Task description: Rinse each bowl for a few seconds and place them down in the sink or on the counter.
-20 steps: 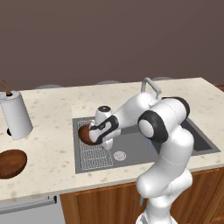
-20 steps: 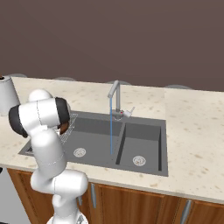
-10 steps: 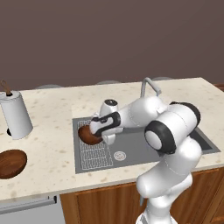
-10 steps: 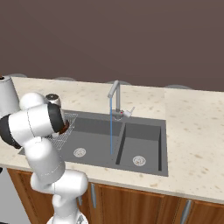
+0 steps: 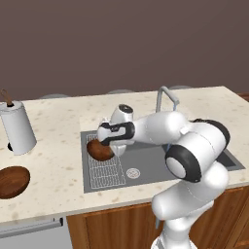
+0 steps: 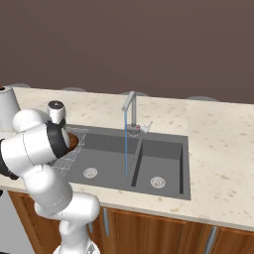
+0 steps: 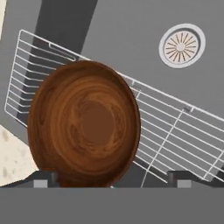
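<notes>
One wooden bowl [image 7: 85, 124] rests on the sink's [image 5: 155, 168] wire grid [image 7: 175, 131], the fingers [image 7: 39, 178] spread wide either side, holding nothing; it appears light, rigid, likely slick when wet, best gripped across its rim.

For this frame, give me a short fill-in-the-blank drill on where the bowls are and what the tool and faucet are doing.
1. One shallow round dark reddish-brown wooden bowl lies on the white wire ____ in the dark grey rectangular sink.
2. The other wooden bowl sits on the beige speckled ____ near the tall white cylinder.
3. The tool above the sink bowl is ____.
4. From the curved grey faucet, a thin stream of ____ runs.

Missing words: grid; counter; open; water
</notes>
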Motion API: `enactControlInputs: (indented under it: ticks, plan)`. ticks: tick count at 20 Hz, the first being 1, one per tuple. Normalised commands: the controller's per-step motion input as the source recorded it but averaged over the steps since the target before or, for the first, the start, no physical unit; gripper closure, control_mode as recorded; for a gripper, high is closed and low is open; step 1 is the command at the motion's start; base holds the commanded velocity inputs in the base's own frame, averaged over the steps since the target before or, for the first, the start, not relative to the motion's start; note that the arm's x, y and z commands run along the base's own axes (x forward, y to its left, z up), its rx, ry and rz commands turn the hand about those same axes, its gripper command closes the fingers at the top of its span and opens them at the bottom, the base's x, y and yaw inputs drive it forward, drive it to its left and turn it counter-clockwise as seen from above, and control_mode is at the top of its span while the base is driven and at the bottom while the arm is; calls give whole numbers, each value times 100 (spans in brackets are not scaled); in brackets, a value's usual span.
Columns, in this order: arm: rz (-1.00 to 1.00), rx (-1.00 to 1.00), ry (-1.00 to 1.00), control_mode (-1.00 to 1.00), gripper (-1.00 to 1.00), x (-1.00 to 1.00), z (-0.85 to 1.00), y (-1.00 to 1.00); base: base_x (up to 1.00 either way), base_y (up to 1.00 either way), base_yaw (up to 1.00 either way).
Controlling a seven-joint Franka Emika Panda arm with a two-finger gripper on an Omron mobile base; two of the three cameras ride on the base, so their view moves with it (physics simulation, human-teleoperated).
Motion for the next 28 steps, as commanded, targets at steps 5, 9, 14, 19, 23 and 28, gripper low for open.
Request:
enactControlInputs:
  ticks: [5, 9, 14, 19, 23, 28]
  plan:
    - [21, 7, -6, -100, -100, 0, 37, 15, 0, 0, 0]
    - [25, 0, -4, -100, -100, 0, 30, 13, 0, 0, 0]
    - [30, 0, 0, -100, -100, 0, 24, 19, 0, 0, 0]
    - [29, -3, -3, -100, -100, -4, 25, 22, 0, 0, 0]
    - [20, -7, -18, -100, -100, -14, 26, 21, 0, 0, 0]
    - [14, -8, -23, -100, -100, -16, 21, 28, 0, 0, 0]
